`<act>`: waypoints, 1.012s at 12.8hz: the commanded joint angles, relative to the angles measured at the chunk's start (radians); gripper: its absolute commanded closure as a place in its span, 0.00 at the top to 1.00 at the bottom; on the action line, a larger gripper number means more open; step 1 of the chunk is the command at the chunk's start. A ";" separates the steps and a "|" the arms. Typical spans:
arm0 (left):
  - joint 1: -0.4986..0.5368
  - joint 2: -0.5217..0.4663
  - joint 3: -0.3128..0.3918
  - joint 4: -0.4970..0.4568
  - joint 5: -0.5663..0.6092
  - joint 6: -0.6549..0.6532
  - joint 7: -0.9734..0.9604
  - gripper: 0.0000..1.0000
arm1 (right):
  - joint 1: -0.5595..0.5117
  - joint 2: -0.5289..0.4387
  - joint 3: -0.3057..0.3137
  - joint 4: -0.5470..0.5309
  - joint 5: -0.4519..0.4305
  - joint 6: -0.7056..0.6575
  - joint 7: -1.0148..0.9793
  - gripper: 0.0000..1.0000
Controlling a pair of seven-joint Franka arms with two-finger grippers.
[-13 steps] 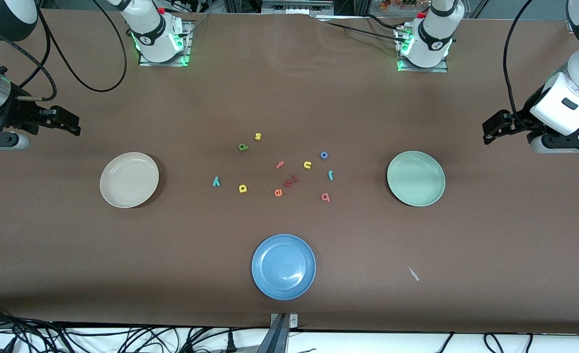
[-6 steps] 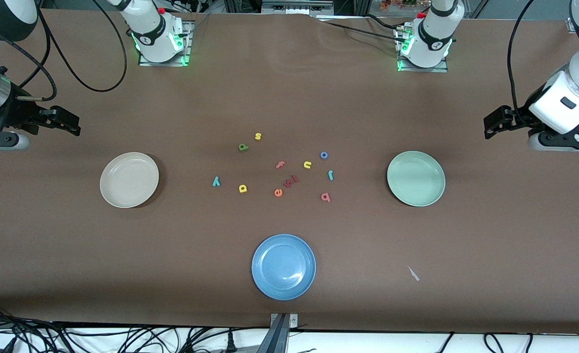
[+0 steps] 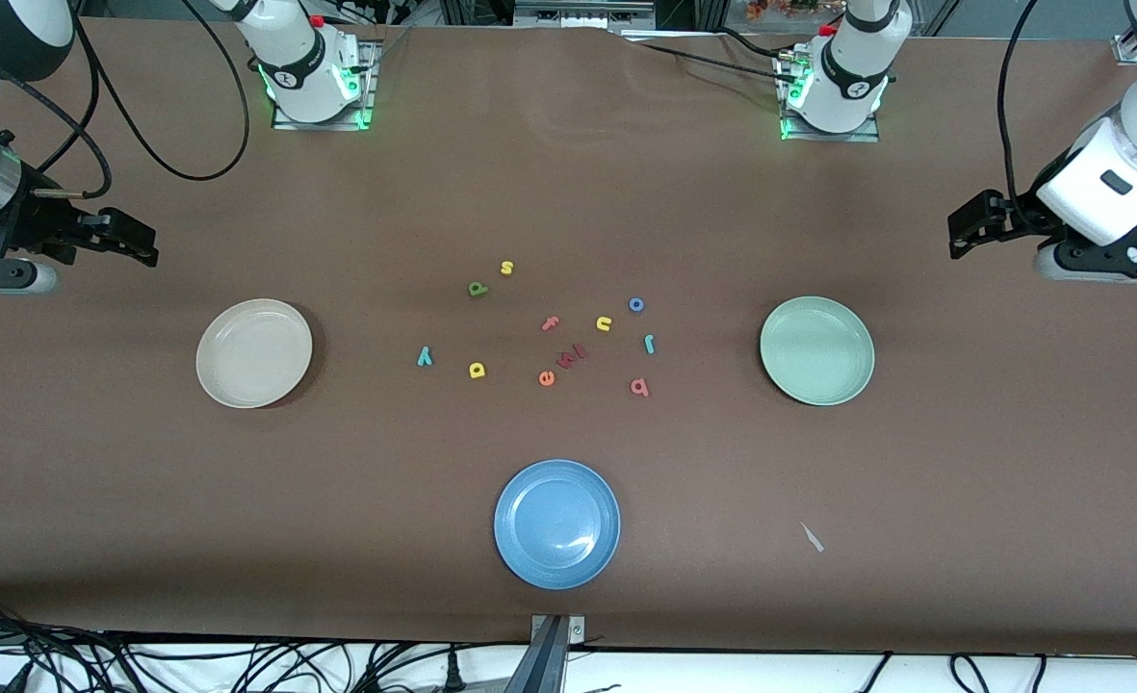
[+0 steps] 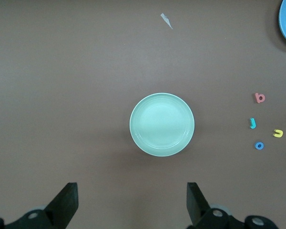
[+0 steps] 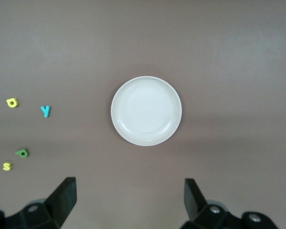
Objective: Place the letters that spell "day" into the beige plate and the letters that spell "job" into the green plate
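Blue plate [image 3: 556, 523] nearest camera; left gripper [image 4: 131, 202], right gripper [image 5: 128, 200] both open, empty.

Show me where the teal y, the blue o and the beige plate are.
teal y [image 3: 424, 357], front view, on the middle of the letter.
blue o [image 3: 636, 305], front view, on the ring of the letter.
beige plate [image 3: 208, 339], front view, on its rim toward the right arm's end of the table.

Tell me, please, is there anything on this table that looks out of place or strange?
One thing: a small pale scrap lies alone on the brown table, nearer to the front camera than the green plate. It is neither a letter nor a plate, so it looks like stray litter. All three plates sit flat and hold nothing.
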 commanded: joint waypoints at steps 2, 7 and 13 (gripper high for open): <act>-0.011 0.005 0.010 0.023 0.017 -0.022 0.024 1.00 | -0.002 0.003 0.000 0.012 0.009 -0.014 0.013 1.00; 0.003 0.009 0.018 0.022 -0.026 -0.016 0.024 1.00 | -0.002 0.003 0.000 0.012 0.009 -0.014 0.013 1.00; 0.018 0.009 0.023 0.022 -0.061 -0.025 0.024 1.00 | -0.002 0.003 0.000 0.012 0.009 -0.014 0.013 1.00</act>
